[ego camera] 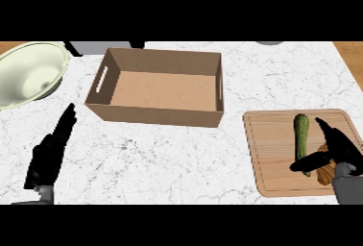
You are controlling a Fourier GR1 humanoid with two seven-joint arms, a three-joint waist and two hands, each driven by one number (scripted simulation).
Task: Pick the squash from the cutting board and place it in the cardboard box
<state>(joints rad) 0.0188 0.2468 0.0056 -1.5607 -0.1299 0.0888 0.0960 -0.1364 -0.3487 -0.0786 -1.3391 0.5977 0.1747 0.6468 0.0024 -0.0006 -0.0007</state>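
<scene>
Right hand (339, 150) at lower right of frame, over cutting board (271, 144), fingers straight, thumb crossing lower end of squash (301, 139), not closed round it. Squash lies lengthwise on board, green, slim. Cardboard box (157, 114) upper centre on marble surface (177, 158). Left hand (51, 151) lower left, fingers straight, holding nothing. Pale bowl (28, 72) upper left.
</scene>
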